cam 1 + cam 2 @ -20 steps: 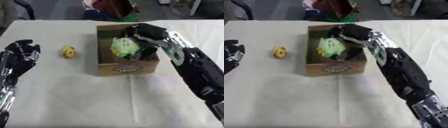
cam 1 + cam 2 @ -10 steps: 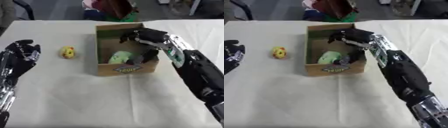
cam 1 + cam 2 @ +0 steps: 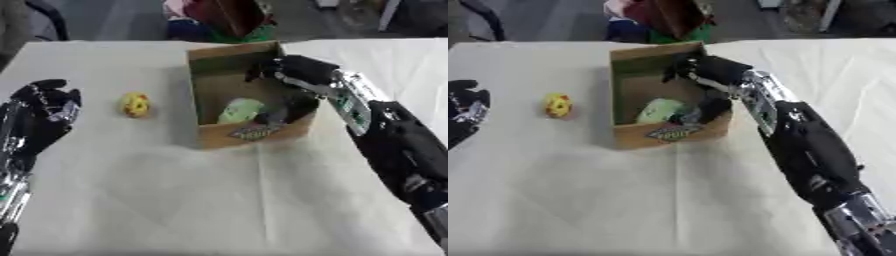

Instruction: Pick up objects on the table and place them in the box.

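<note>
right hand (image 3: 293,70): hanging over the box's far right corner, fingers curled a bit but not gripping anything
left hand (image 3: 45,107): sitting idle at the desk's left edge, fingers relaxed and held level
box (image 3: 208,137): cardboard, sitting mid-desk, open top
green thing (image 3: 239,110): lying inside the box, beside something dark
yellow toy (image 3: 135,104): lying on the desk (image 3: 175,200), between left hand and box

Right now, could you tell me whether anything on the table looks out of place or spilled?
Nothing is spilled or damaged. Only the small yellow object lies outside the box, on the cloth to its left; the pale green item is inside.
</note>
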Motion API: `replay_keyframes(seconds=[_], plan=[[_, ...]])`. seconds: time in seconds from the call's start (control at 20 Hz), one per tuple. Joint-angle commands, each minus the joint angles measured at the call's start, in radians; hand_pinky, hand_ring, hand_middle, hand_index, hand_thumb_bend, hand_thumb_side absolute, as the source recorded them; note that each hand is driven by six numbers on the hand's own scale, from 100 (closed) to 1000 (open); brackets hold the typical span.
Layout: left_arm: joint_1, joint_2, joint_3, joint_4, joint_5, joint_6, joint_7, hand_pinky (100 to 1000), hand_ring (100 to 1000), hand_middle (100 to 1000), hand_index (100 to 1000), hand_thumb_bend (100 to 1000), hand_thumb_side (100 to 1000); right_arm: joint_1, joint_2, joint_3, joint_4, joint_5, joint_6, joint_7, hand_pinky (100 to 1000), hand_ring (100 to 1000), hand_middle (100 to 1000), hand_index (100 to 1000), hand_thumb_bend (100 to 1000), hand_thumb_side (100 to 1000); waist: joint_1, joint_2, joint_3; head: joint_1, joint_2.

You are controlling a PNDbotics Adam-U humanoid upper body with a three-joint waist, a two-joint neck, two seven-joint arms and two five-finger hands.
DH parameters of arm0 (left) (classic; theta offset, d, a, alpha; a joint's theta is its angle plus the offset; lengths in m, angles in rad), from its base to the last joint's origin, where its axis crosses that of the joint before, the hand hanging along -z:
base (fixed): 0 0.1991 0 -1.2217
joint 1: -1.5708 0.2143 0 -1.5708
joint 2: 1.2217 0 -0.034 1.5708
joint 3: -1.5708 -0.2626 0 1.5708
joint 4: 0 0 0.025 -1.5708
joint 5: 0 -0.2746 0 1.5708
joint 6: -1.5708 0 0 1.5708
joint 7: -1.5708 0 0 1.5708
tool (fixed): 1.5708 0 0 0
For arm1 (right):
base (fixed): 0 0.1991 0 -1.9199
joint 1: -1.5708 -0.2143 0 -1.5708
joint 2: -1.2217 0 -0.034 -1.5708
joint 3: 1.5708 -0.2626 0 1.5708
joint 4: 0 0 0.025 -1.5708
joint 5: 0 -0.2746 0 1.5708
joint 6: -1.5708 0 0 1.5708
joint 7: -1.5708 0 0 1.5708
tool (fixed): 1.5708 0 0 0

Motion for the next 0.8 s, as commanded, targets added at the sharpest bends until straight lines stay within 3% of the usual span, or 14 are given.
replay_keyframes(seconds=[0.05, 0.1, 0.15, 0.45, 0.5, 0.65, 0.8], plan=[[-0.017, 0.019, 0.005, -0.017, -0.001, 0.0, -0.002, 684, 622, 534, 727, 256, 210, -0.015, -0.025, -0.012, -0.015, 0.0, 0.01, -0.007, 718, 829, 866, 885, 457, 655, 0.003, -0.016, -0.001, 0.0, -0.009], [-0.017, 0.02, 0.005, -0.017, -0.001, 0.0, -0.002, 684, 622, 534, 727, 256, 210, -0.016, -0.029, -0.016, -0.023, -0.009, 0.014, -0.008, 725, 841, 880, 890, 410, 678, 0.003, -0.016, -0.002, 0.001, -0.009], [-0.018, 0.022, 0.006, -0.017, -0.001, 0.0, -0.001, 684, 622, 535, 727, 256, 210, -0.018, -0.036, -0.023, -0.034, -0.021, 0.021, -0.011, 727, 848, 883, 892, 450, 640, 0.003, -0.017, -0.003, 0.003, -0.009], [-0.021, 0.029, 0.005, -0.015, 0.0, 0.002, -0.002, 684, 622, 535, 727, 257, 210, -0.023, -0.071, -0.041, -0.099, -0.11, 0.077, -0.021, 723, 847, 879, 889, 410, 612, 0.0, -0.019, -0.008, 0.007, -0.006], [-0.022, 0.032, 0.004, -0.014, -0.001, 0.002, -0.003, 684, 623, 535, 726, 256, 212, -0.023, -0.076, -0.043, -0.107, -0.123, 0.084, -0.017, 707, 830, 854, 866, 310, 539, 0.0, -0.02, -0.012, 0.01, -0.005], [-0.036, 0.055, -0.005, -0.001, -0.012, 0.008, -0.009, 685, 627, 539, 727, 253, 216, -0.01, -0.113, -0.09, -0.153, -0.169, 0.125, -0.048, 690, 805, 813, 838, 299, 508, -0.002, -0.021, -0.027, 0.02, -0.002], [-0.067, 0.091, -0.015, 0.018, -0.043, 0.016, -0.018, 686, 635, 549, 734, 256, 218, 0.012, -0.135, -0.091, -0.205, -0.218, 0.168, -0.072, 677, 786, 790, 828, 292, 492, -0.003, -0.022, -0.036, 0.027, 0.0]])
